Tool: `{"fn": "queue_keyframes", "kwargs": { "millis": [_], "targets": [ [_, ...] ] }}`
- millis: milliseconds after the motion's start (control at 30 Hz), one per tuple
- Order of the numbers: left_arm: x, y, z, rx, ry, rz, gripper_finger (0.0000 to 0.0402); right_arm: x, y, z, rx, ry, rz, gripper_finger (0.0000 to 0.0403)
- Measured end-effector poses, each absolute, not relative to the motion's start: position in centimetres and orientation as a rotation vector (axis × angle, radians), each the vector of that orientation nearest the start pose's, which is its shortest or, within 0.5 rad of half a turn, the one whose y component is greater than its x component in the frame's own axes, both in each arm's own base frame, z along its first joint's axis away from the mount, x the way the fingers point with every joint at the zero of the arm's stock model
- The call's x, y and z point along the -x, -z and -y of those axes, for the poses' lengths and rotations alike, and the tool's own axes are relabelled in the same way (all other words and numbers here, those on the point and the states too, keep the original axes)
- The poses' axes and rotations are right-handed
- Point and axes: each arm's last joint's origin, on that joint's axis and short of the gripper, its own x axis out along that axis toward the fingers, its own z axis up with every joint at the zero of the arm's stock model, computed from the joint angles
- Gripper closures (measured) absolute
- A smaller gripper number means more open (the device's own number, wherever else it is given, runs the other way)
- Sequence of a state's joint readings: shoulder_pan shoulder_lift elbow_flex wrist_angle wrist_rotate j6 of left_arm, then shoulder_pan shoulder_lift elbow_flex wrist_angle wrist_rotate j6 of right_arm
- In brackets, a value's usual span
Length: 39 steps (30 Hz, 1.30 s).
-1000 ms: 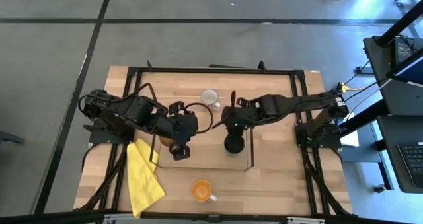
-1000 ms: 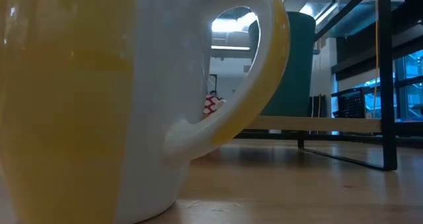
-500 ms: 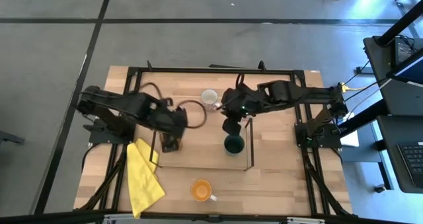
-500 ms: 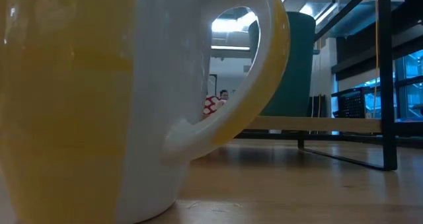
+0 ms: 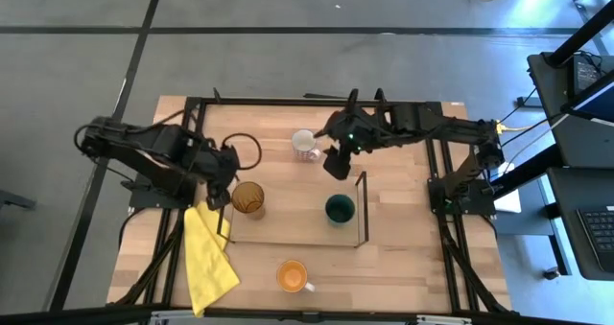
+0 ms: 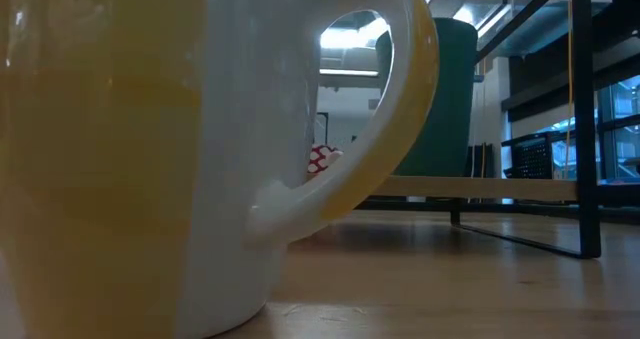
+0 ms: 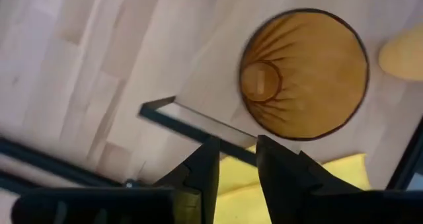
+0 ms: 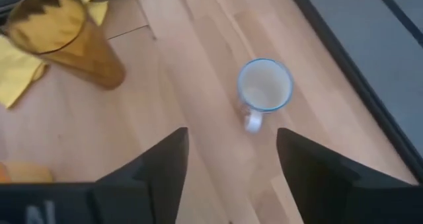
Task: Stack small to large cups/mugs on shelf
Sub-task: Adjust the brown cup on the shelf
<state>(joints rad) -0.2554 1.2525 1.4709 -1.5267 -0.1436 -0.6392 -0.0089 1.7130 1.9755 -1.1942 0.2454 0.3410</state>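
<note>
Surface: light wooden tabletop (image 5: 403, 267) in a black frame, grey floor around it, seen from above.
Shelf: low board (image 5: 288, 224) at centre frame, thin wire ends.
Amber tumbler: (image 5: 248, 199) stands at the shelf's left end.
Green cup: (image 5: 340, 208) on the shelf's right part.
White mug: (image 5: 304, 144) upper centre, off the shelf.
Orange mug: (image 5: 292, 275) lower centre (fills the left part of the low view, green cup and shelf visible behind).
Left gripper: (image 5: 217, 197) just left of the tumbler, fingers apart, empty.
Right gripper: (image 5: 335, 161) beside the white mug, fingers wide, empty.
Yellow cloth: (image 5: 206, 258) lower left, partly under cables.
</note>
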Motion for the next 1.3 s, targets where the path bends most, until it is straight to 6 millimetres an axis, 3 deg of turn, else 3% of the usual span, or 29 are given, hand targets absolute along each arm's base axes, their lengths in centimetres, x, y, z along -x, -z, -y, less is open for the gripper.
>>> {"fn": "queue_keyframes", "kwargs": {
  "millis": [233, 600, 767, 1167, 1300],
  "targets": [
    [-20.2, -36.0, 4.3, 0.207, -0.263, -1.271, 0.0305, -33.5, -41.0, 2.7, -0.23, 0.42, -0.869, 0.0167],
    [-22.6, -34.7, 3.1, 0.138, -0.213, -1.323, 0.0305, -33.5, -40.9, 2.9, -0.247, 0.417, -0.87, 0.0167],
    [-22.8, -34.6, 2.7, 0.132, -0.207, -1.314, 0.0305, -33.5, -40.9, 2.9, -0.261, 0.424, -0.867, 0.0167],
    [-22.8, -32.0, 2.9, 0.141, -0.169, -1.386, 0.0306, -33.5, -40.9, 2.9, -0.261, 0.425, -0.868, 0.0167],
    [-22.8, -32.0, 2.9, 0.125, -0.16, -1.397, 0.0327, -33.5, -40.9, 2.9, -0.26, 0.425, -0.868, 0.0167]
  ]
}}
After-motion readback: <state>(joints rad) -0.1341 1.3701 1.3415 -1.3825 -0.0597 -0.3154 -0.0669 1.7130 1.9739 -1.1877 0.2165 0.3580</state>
